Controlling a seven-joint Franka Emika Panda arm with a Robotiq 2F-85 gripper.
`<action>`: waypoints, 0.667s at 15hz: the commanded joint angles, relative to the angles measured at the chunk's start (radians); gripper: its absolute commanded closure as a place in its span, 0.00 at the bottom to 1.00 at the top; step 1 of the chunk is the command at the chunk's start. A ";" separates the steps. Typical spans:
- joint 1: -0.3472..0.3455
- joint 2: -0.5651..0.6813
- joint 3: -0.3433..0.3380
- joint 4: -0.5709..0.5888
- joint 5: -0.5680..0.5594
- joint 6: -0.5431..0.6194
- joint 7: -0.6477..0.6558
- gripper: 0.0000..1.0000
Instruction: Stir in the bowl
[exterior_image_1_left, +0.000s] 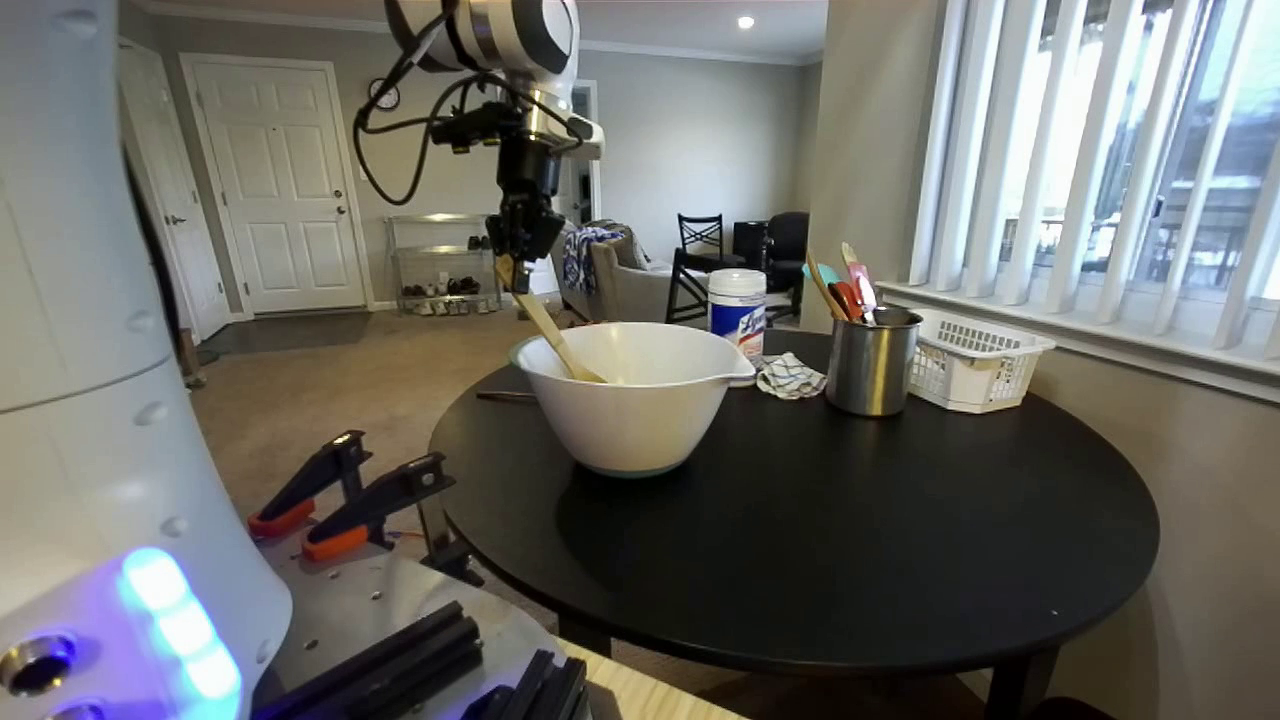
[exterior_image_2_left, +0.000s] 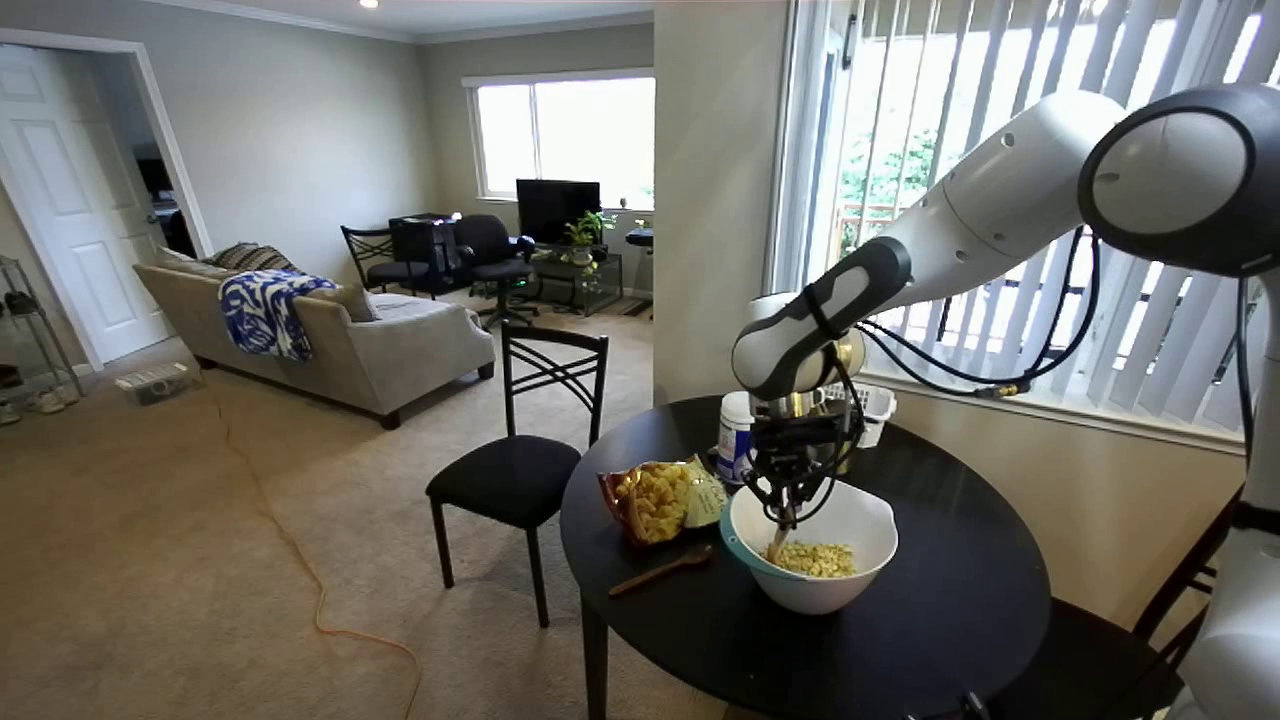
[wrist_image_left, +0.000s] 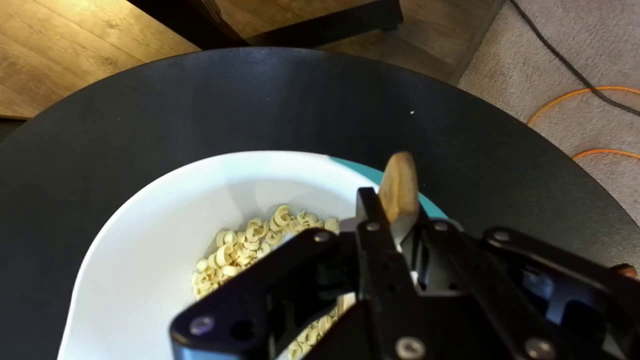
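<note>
Wooden spoon (exterior_image_1_left: 545, 320), perhaps — inside glossy bowl (exterior_image_1_left: 632, 428).

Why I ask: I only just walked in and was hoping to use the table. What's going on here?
A robot arm has a wooden utensil gripped in its pincer, the lower end reaching down into the white bowl, which holds pale, curled pasta-like pieces. The bowl stands on the round black table, with a bag and a brown spoon beside it. It looks set for stirring, though one moment can't show whether the utensil is moving.
</note>
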 joint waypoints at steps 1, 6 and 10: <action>0.014 0.015 -0.002 0.023 0.016 -0.038 0.012 0.97; 0.026 0.024 -0.026 0.041 -0.043 -0.131 0.080 0.97; 0.018 0.028 -0.065 0.061 -0.142 -0.191 0.120 0.97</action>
